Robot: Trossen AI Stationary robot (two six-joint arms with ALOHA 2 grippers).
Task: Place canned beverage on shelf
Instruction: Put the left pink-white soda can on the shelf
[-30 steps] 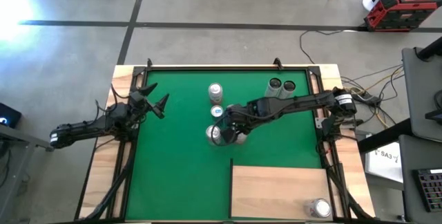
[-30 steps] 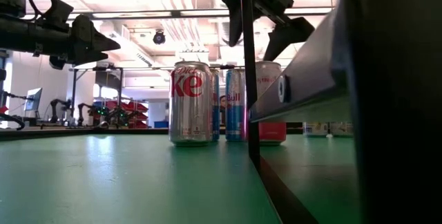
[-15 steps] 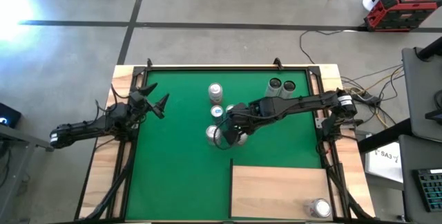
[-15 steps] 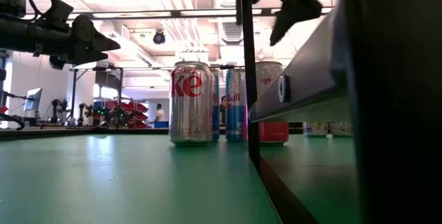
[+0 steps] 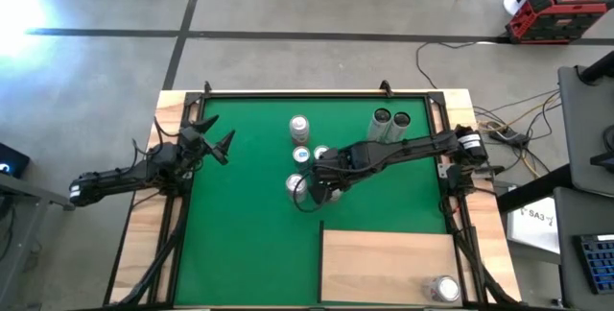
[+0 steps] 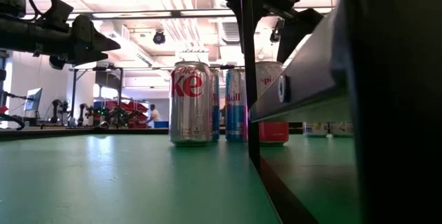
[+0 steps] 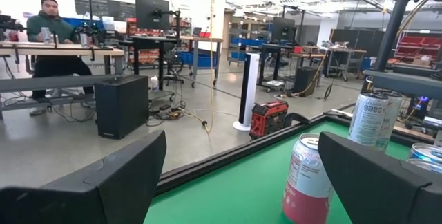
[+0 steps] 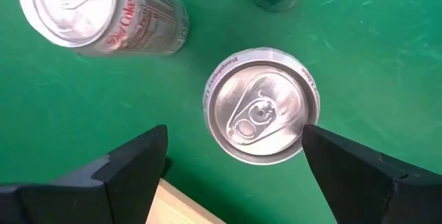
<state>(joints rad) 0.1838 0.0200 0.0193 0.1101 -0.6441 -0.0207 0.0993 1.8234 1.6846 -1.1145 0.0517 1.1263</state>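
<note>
Target can: upright can [image 8: 261, 106] on the green mat [image 5: 240, 225], mid-table, directly below the right gripper [image 5: 313, 188], just beyond the shelf's far edge.
Handling: stiff but thin-walled, smooth, likely slippery; squeeze the round side wall below the rim, gently.
Right jaws: released, spread either side of the can, not touching.
Left gripper [image 5: 219, 142]: released, waiting at the left edge.
Shelf [image 5: 384, 268]: near right, one can [image 5: 444, 288] already on it.

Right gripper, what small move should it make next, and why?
Probably straight down. The right gripper is open above an upright can, whose top sits between its fingers; nothing is held yet. Lowering would bring the fingers beside the can's sides.
</note>
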